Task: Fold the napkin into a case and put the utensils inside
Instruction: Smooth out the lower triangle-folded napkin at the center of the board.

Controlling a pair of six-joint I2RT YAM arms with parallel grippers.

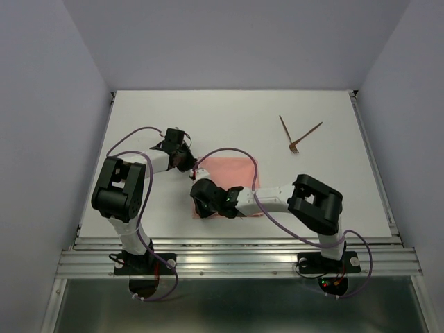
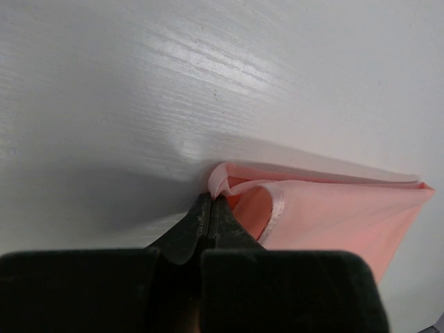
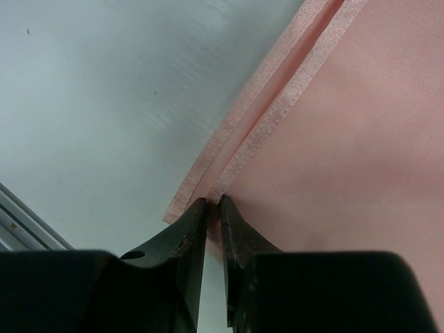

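The salmon-pink napkin lies folded flat on the white table, in the middle. My left gripper is shut on its far left corner; the left wrist view shows that corner bunched and lifted between the closed tips of the gripper. My right gripper is at the near left corner. In the right wrist view its tips pinch the upper hem layer of the napkin, with only a thin gap between them. The two thin reddish-brown utensils, a stick and a fork, lie crossed at the far right, away from both grippers.
Purple cables loop over both arms, one across the napkin's far edge. The table's metal front rail runs just on the near side of the right gripper and shows in the right wrist view. Grey walls enclose the table on three sides.
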